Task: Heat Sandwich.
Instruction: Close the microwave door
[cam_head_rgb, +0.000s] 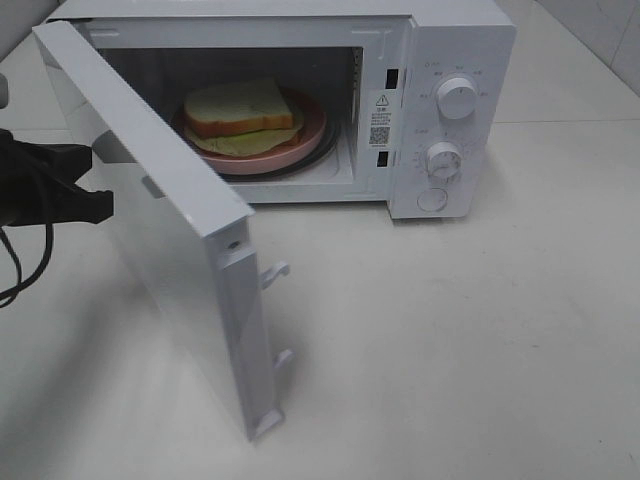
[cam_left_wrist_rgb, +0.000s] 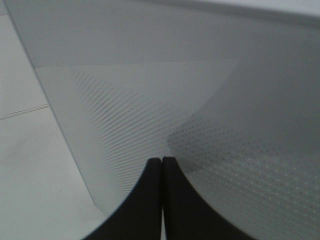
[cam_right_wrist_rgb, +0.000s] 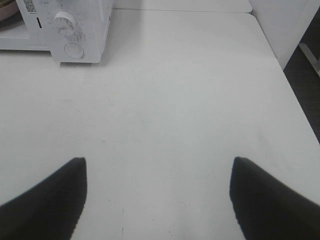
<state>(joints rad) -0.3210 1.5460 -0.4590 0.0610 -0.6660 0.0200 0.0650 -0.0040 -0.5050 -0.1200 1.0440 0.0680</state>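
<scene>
sandwich (cam_head_rgb: 245, 105): on pink plate (cam_head_rgb: 312, 128) inside microwave (cam_head_rgb: 450, 60), loaded for heating | door (cam_head_rgb: 160, 190): open | left hand (cam_left_wrist_rgb: 162, 170): pressed together at door's outer face, probably to push it shut | right hand (cam_right_wrist_rgb: 159, 162): spread, empty, over counter (cam_right_wrist_rgb: 175, 100) in front of microwave

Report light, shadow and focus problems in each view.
Exterior high: soft light, the microwave door throws a faint shadow on the table; the sandwich reads clearly. Left wrist: the door fills the frame, its dot mesh soft, the shut left hand a black silhouette. Right wrist: bright table, the open right hand dark and featureless.
</scene>
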